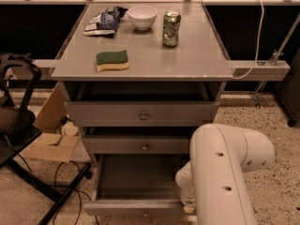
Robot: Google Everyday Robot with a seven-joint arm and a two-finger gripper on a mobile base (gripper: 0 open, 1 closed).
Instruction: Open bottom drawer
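Note:
The grey cabinet has three drawers. The bottom drawer point(136, 179) stands pulled out towards me, its plain grey inside showing; its front point(133, 206) is seen edge-on from above and its small knob just shows. The middle drawer front point(136, 145) and the top drawer front point(140, 112) each show a small round knob. My white arm point(227, 172) fills the lower right. My gripper point(187, 204) is mostly hidden under the arm, at the right end of the bottom drawer's front edge.
The cabinet top point(187, 55) bears a green and yellow sponge point(112, 60), a white bowl point(142, 17), a green can point(171, 28) and a snack bag point(104, 21). A cardboard box point(49, 142) and a black chair point(16, 125) stand at the left, with cables on the floor.

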